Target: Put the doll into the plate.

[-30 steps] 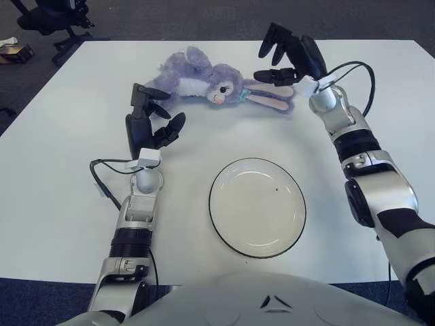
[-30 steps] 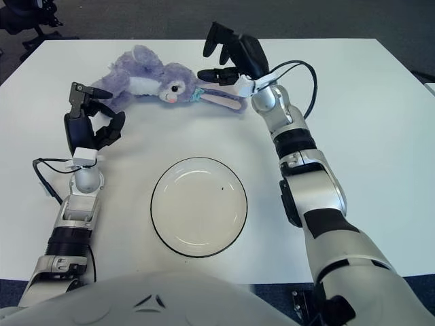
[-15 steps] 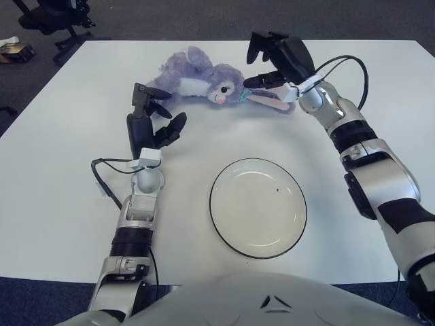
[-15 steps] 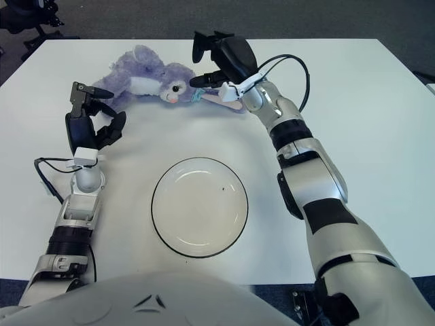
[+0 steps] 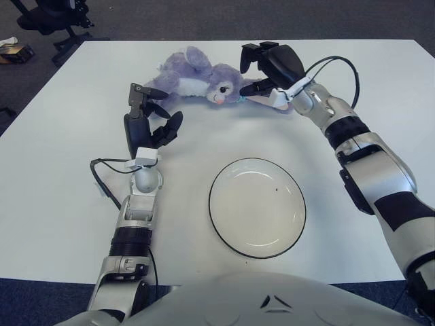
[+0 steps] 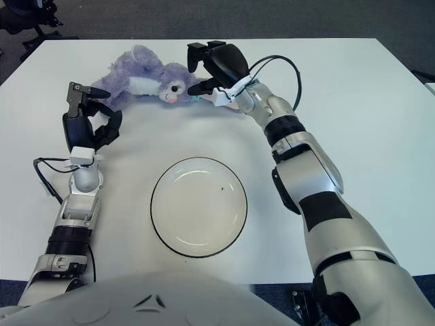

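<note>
The doll point(image 5: 197, 80), a purple plush rabbit, lies on its side at the far middle of the white table, with its pink-lined ears stretched to the right. My right hand point(image 5: 247, 69) hovers over those ears, just right of the doll's head, with its fingers spread and nothing in them. My left hand point(image 5: 158, 111) stands upright and nearly closed just in front of the doll's left end, not touching it. The white plate point(image 5: 257, 207) with a dark rim sits empty near the table's front, right of centre.
A black cable point(image 5: 102, 178) loops off my left forearm onto the table. Beyond the far left table corner, an office chair point(image 5: 51, 17) and a small box point(image 5: 13, 51) stand on the dark floor.
My right hand has swung left and down along the doll's ears until it reaches the head. The left hand has barely shifted. Doll and plate have stayed put.
</note>
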`<action>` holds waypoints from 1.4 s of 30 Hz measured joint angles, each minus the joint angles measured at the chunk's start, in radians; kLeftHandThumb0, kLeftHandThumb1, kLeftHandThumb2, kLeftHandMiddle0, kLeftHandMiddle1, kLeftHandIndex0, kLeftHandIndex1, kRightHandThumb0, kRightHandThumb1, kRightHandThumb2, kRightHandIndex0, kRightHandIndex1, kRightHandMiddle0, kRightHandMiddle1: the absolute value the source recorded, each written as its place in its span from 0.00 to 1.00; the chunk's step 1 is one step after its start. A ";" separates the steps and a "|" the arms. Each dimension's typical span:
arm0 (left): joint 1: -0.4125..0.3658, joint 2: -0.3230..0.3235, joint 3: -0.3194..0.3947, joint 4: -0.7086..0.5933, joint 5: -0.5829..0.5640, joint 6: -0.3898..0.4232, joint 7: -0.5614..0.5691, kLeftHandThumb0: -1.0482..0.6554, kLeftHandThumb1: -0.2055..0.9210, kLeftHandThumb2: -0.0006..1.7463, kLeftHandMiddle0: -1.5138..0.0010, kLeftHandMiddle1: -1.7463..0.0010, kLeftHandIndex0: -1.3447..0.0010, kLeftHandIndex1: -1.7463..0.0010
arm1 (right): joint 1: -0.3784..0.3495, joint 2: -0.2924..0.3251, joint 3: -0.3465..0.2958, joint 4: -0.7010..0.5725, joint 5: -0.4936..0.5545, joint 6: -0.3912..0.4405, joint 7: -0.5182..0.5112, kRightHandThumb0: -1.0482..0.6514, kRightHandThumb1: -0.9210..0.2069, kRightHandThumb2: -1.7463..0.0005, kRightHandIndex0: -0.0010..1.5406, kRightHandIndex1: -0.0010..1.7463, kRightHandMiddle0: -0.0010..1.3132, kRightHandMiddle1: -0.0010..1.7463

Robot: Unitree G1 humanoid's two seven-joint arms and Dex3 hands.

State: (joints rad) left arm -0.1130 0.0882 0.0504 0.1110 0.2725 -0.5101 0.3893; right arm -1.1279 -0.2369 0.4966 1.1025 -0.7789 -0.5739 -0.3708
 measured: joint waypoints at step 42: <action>0.002 -0.010 0.015 -0.011 -0.042 0.035 -0.033 0.41 1.00 0.21 0.45 0.00 0.72 0.10 | -0.069 0.068 0.031 0.068 0.029 0.176 0.125 0.23 0.00 0.99 0.34 0.00 0.36 0.04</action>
State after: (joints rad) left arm -0.1109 0.0784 0.0651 0.1000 0.2307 -0.4747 0.3562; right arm -1.1970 -0.1687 0.5278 1.1710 -0.7496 -0.3976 -0.2458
